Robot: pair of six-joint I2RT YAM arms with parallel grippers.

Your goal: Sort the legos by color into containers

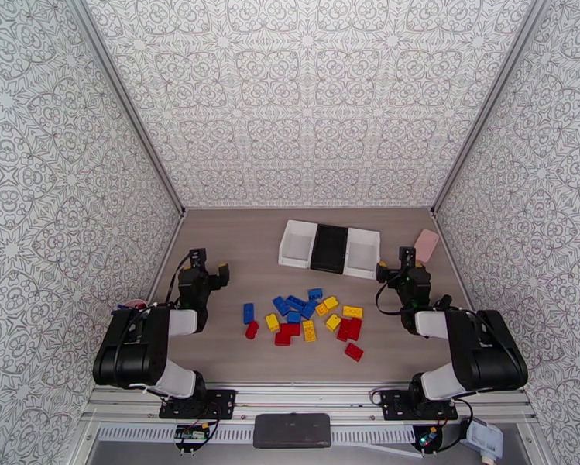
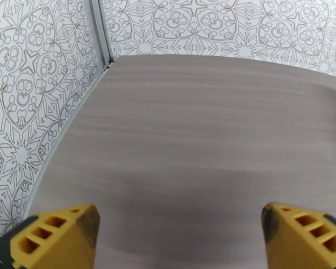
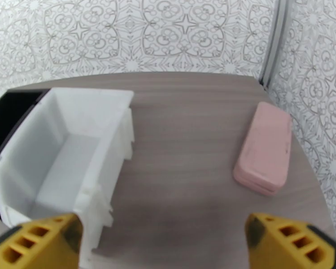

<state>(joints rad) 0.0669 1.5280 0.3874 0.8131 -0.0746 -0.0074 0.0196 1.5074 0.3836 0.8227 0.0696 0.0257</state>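
Both the left hand (image 1: 211, 263) and right hand (image 1: 398, 263) are hovering released, empty, while legos (image 1: 305, 315) are lying loose on the worktop (image 1: 235, 234) near the containers (image 1: 297, 243)

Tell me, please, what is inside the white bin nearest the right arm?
Nothing visible: the white bin shows a bare white floor and inner walls. Its near corner is covered by a fingertip of the right gripper, so that spot cannot be checked.
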